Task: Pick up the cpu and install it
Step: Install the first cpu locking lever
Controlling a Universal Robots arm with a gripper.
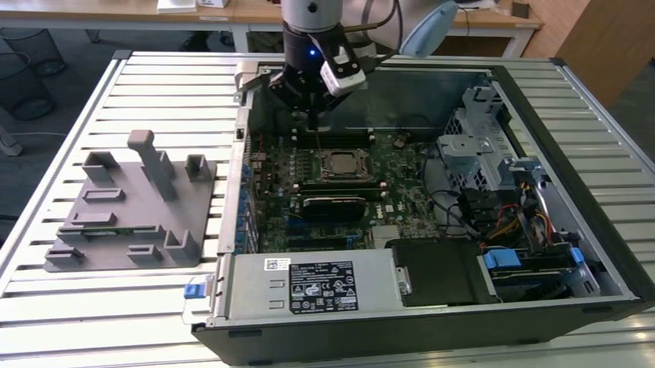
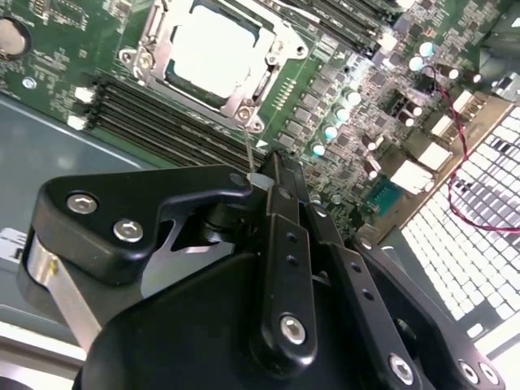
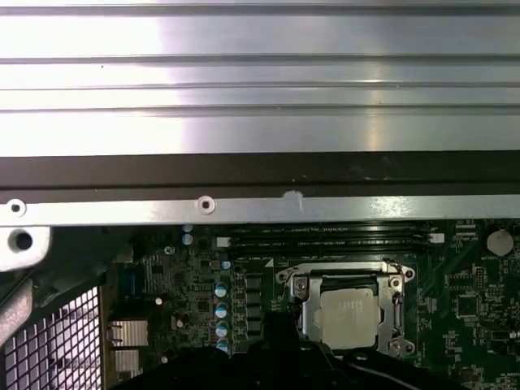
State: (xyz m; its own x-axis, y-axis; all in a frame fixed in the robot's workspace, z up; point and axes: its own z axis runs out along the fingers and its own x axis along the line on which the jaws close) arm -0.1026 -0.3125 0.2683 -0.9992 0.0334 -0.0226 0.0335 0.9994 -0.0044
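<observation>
Gripper (fingers closed, seemingly pinching a thin wire lever) hovers above the board's far edge, with cpu seated in its socket just nearer.

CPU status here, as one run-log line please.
cpu: seated in motherboard socket | gripper: above board beside socket, holding nothing visible | case: open

above socket: open | exterior view's right of it: drive cage, cables crowd in | behind: case wall
</observation>
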